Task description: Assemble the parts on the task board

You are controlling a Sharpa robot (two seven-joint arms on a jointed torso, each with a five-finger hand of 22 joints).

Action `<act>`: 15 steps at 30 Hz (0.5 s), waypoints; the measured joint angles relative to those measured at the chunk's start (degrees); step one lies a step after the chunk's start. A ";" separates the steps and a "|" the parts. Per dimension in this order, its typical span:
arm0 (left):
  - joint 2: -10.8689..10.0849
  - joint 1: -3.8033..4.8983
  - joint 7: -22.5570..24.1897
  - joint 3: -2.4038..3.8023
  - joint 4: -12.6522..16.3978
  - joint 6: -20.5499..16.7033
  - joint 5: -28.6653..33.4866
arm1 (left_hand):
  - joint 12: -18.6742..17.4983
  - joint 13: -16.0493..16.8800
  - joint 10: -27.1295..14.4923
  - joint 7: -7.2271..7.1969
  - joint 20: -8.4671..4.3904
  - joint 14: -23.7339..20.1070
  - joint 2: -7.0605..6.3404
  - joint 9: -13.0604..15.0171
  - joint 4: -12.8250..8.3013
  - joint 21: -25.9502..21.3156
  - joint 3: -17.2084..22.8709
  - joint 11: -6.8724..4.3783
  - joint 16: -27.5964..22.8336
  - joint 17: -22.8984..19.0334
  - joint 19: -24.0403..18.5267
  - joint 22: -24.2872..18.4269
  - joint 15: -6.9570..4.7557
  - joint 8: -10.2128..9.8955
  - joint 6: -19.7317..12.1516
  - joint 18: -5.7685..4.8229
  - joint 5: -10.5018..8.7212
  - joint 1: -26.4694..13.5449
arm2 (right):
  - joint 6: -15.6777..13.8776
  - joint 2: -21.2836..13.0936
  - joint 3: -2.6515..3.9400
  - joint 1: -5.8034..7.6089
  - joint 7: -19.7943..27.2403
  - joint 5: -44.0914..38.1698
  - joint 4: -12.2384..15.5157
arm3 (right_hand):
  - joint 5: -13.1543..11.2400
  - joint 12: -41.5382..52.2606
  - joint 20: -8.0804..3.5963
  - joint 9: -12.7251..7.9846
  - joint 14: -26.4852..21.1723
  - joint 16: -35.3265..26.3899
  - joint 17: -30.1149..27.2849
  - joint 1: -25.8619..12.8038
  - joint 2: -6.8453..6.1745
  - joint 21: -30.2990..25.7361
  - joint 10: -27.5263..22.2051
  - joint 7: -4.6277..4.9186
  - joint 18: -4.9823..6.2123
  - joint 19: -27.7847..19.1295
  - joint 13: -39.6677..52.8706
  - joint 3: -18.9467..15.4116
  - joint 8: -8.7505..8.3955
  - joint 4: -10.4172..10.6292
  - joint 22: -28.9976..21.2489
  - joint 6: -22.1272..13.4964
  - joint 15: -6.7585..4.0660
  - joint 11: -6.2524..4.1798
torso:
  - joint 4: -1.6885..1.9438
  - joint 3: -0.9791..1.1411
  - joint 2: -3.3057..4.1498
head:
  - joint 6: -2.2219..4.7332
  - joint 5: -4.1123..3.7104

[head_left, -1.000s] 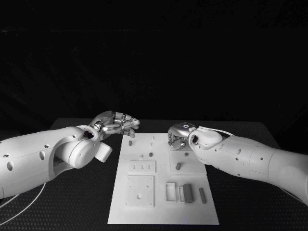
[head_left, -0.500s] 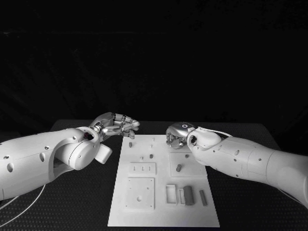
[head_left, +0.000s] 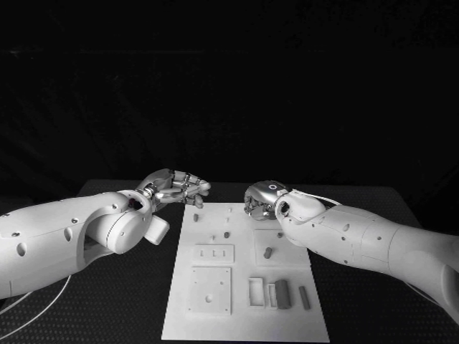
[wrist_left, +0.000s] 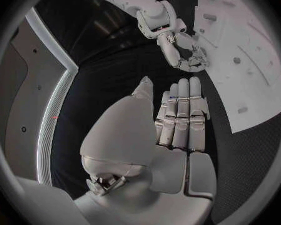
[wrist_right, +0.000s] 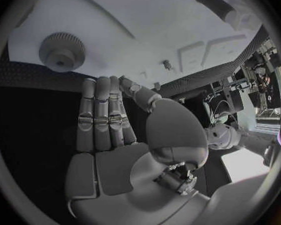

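White task board carries small grey parts; the left robot hand hovers released and the right robot hand is down, partly closed, at its far corners above the black counter.

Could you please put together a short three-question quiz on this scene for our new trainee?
1. True or false: the left hand holds a grey part.
2. Which hand is down at the far right corner of the task board? A) left hand B) right hand
3. Fill in: the round toothed part seen in the right wrist view lies on the ____.

Key: 1. False; its straight fingers hold nothing. 2. B. 3. Task board.
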 measured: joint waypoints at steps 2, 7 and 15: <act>0.12 0.00 0.00 0.00 -0.11 0.00 0.00 | 0.00 0.00 0.00 0.00 0.00 0.00 0.00 0.00 0.00 0.00 0.00 0.00 0.00 0.00 0.00 0.00 0.00 0.00 0.00 -0.03 0.00 0.00 | -0.29 0.26 0.01 -0.05 0.13 0.25 -0.59 | 0.00 0.00 0.00 0.00 0.00 0.00 0.00 0.00 0.00 0.00 0.00 0.00 0.00 0.00 0.00 0.00 0.00 0.00 0.00 0.00 0.00 0.00 | 0.04 -0.01 0.03 | 0.01 0.07; 0.63 0.00 0.00 0.00 -0.57 0.00 -0.02 | 0.00 0.00 0.00 0.00 0.00 0.00 0.00 0.00 0.00 0.00 0.00 0.00 0.00 0.00 0.00 0.00 0.00 0.00 0.00 -0.07 0.00 0.00 | -1.24 1.15 0.10 -0.45 0.50 1.02 -1.78 | 0.00 0.00 0.00 0.15 0.00 0.00 0.05 0.00 0.00 0.00 0.00 -0.10 -0.01 0.00 0.05 0.00 -0.10 0.00 0.00 0.09 0.00 0.00 | 0.24 -0.04 0.10 | 0.01 0.12; 0.47 0.40 0.00 -0.02 -0.23 0.00 -0.05 | 0.00 0.05 0.00 0.00 0.01 0.00 0.00 0.00 0.00 0.00 0.00 0.00 0.00 0.06 0.00 0.00 0.00 0.00 0.00 -0.11 0.00 0.00 | -2.19 2.89 0.54 -0.52 0.98 1.92 -2.75 | 0.01 0.00 0.00 3.23 0.00 0.00 0.05 -0.06 -0.05 0.00 0.00 -0.56 -0.03 0.00 0.11 0.01 0.91 0.01 -0.01 0.61 0.00 0.00 | 1.05 -0.25 0.59 | 0.39 -0.31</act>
